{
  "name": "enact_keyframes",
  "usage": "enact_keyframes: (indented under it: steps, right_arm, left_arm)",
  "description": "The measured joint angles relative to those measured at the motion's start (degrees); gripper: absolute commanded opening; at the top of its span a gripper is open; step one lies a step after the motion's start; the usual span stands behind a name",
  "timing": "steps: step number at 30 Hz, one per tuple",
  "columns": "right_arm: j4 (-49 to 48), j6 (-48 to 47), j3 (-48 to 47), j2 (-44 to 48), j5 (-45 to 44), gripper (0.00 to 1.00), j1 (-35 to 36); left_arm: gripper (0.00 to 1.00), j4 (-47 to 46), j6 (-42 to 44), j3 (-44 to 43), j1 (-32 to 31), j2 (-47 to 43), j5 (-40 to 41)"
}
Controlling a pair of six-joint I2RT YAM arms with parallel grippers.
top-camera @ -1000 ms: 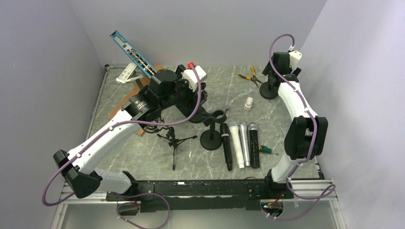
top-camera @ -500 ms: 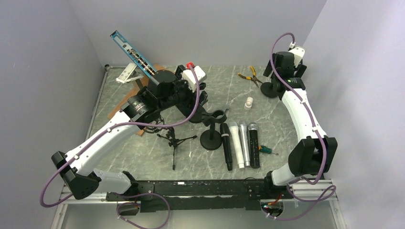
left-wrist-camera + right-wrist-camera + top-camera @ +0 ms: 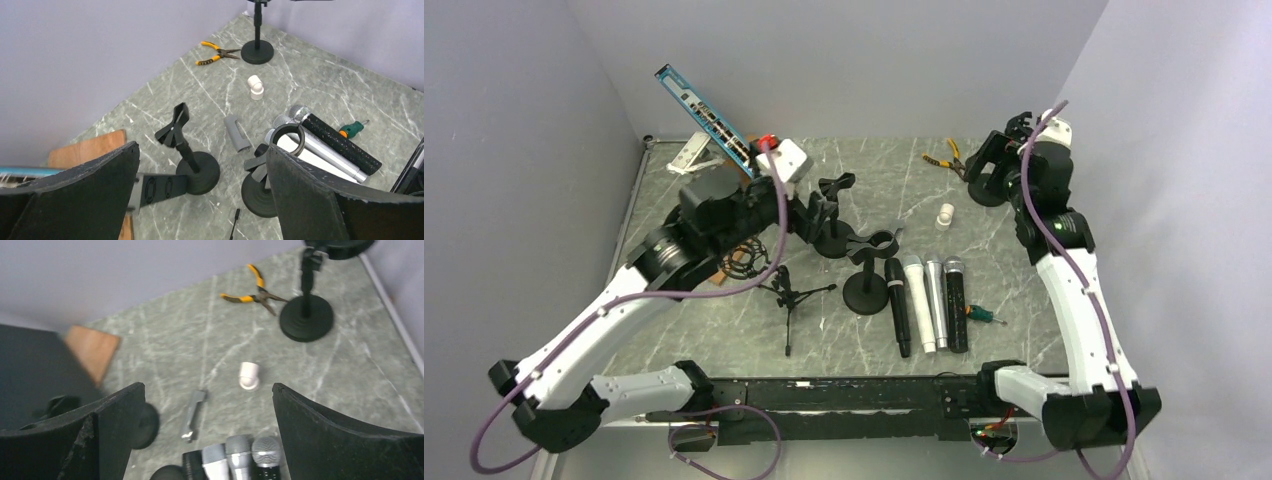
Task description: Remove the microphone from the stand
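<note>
Apparently complete: four microphones [image 3: 935, 300] are recorded lying side by side on the worktop [image 3: 894, 190], just beside the centre stand [image 3: 865, 290], whose clip is empty. No microphone is seen in any visible clip. Left end effector [image 3: 202, 150] and right end effector [image 3: 207, 386] are spread wide, nothing pinched. Nothing further is judged outstanding.

On the grey marbled tabletop [image 3: 894, 190] I see yellow-handled pliers [image 3: 949, 158] at the far right, with a white plastic pipe elbow [image 3: 945, 216] a little nearer. A green-handled screwdriver [image 3: 979, 314] lies near right. A long blue electronics panel [image 3: 704, 115] leans far left, a white metal bracket [image 3: 692, 155] beside it, and a brown wooden board [image 3: 95, 147] lies at the left.
</note>
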State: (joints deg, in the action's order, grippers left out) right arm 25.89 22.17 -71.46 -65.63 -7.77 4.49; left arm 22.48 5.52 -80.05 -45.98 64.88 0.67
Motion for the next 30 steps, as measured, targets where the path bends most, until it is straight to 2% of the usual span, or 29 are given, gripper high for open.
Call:
enact_keyframes:
  steps: [8, 15, 22, 30]
  right_arm:
    - [0.2, -0.1, 4.8, 14.6, 10.6, 1.00, 0.3]
    - [2.8, 0.0, 11.7, 28.3, 11.0, 1.00, 0.3]
    - [7.7, -0.1, 15.0, 36.1, 9.9, 1.00, 0.3]
    - [9.7, 0.8, 17.7, 45.9, 6.2, 1.00, 0.3]
  left_arm:
    - [0.99, -3.3, -4.5, 11.0, 0.0, -19.2, 12.1]
    - [0.99, -8.1, -8.0, 20.0, 0.0, -36.0, 23.5]
    - [0.99, -7.6, -11.5, 25.2, 0.0, -44.2, 27.8]
    - [0.99, -6.9, -14.2, 26.0, 0.0, -48.9, 29.2]
